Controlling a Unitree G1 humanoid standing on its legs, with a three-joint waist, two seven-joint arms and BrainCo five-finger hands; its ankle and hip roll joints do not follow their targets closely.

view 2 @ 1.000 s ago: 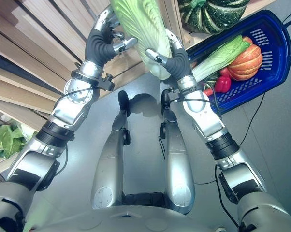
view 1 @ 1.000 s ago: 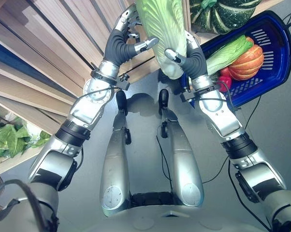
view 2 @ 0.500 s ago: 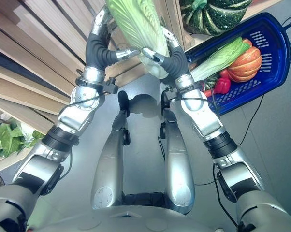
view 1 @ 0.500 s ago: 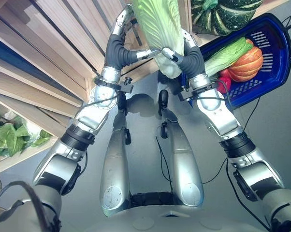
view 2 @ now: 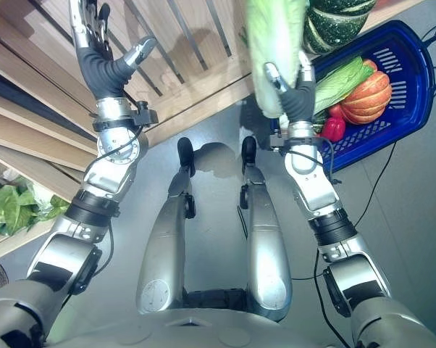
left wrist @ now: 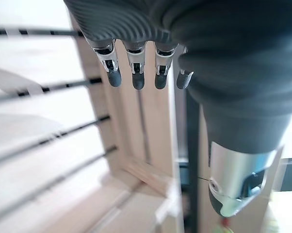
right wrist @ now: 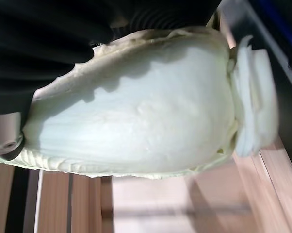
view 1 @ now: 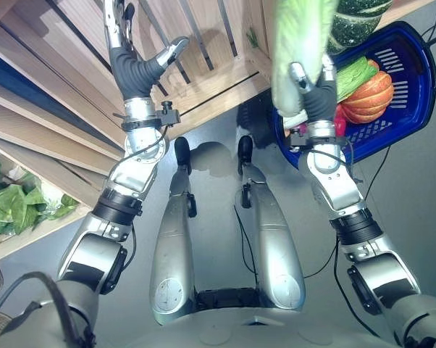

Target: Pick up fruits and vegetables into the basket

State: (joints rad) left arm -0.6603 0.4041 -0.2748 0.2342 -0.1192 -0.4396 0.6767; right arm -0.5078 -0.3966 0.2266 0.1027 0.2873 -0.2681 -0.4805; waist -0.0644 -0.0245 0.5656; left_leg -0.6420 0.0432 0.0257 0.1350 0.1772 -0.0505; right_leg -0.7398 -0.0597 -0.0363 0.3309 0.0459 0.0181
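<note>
Cabbage (view 1: 299,43) in right robot hand (view 1: 316,90)

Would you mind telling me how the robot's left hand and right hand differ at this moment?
The left hand is open with straight fingers and holds nothing, while the right hand is curled round a napa cabbage. The left hand is raised in front of the wooden crates; the right hand is beside the blue basket. Both are raised.

No readable text, labels or numbers anywhere.
</note>
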